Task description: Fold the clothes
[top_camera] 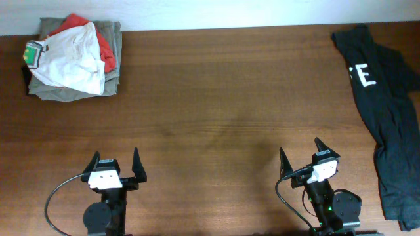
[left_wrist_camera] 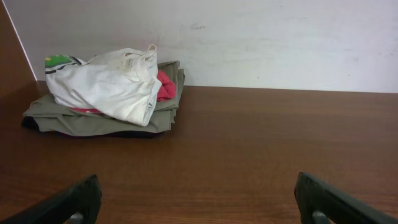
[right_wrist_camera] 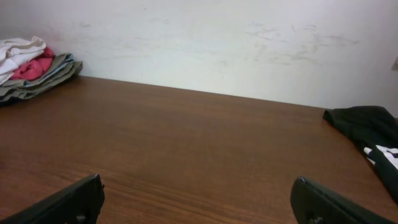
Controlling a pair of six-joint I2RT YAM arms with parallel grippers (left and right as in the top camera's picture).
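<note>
Clothes (top_camera: 79,75) sit piled at the far left corner of the table (top_camera: 216,98): a white T-shirt (top_camera: 69,59) with a green label (top_camera: 31,55) lies on top, over a red garment (top_camera: 108,56) and an olive one (top_camera: 113,33). At the near edge the left hand (top_camera: 116,155) has its fingers spread wide and holds nothing. The right hand (top_camera: 300,148) is likewise wide open and empty. A black shirt (top_camera: 390,124) with white lettering (top_camera: 364,75) sprawls unfolded along the right edge.

Brown wooden table (top_camera: 216,98), scuffed white wall (right_wrist_camera: 236,50)
</note>
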